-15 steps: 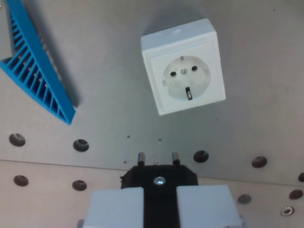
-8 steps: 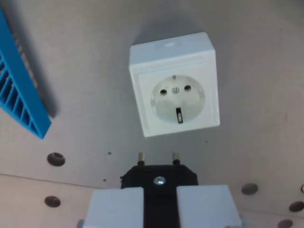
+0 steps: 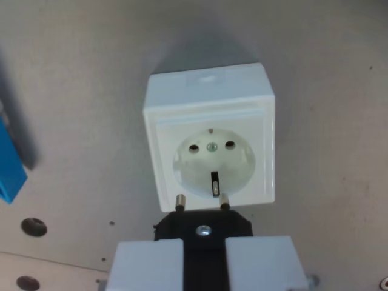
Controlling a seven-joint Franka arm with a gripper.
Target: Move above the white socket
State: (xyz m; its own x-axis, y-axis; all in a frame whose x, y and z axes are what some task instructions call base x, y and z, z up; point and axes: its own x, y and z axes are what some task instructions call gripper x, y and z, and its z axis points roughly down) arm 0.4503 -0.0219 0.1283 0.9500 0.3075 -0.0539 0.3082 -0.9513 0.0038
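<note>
Wrist view, blue rack (image 3: pixel 11 173) at left edge, white socket (image 3: pixel 210 145) unobstructed

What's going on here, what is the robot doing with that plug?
The robot's claw is shut on a black plug, its two metal pins pointing at a white socket on the grey table. In the wrist view the pin tips overlap the socket's lower edge, below its two holes. A blue object sits at the wrist view's left edge.

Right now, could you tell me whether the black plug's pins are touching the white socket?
Cannot tell. In the wrist view the plug's pins overlap the white socket's lower edge, but this single angle shows neither contact nor a gap in height.
</note>
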